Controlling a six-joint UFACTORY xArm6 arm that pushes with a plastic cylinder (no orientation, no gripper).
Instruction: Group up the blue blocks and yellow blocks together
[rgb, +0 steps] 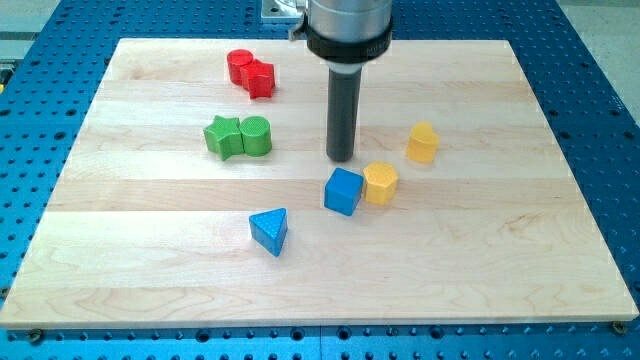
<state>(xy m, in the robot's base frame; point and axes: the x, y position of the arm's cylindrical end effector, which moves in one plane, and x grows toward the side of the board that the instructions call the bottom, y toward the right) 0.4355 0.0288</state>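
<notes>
My tip (341, 158) rests on the board just above the blue cube (343, 191), with a small gap between them. A yellow hexagonal block (380, 183) touches the cube's right side. A second yellow block (423, 142) stands apart, up and to the right of that pair. A blue triangular block (270, 230) lies alone, down and to the left of the cube.
A green star block (223, 135) and a green cylinder (256, 136) touch at the view's left. Two red blocks (250, 72) touch near the top. The wooden board (500, 260) sits on a blue perforated table.
</notes>
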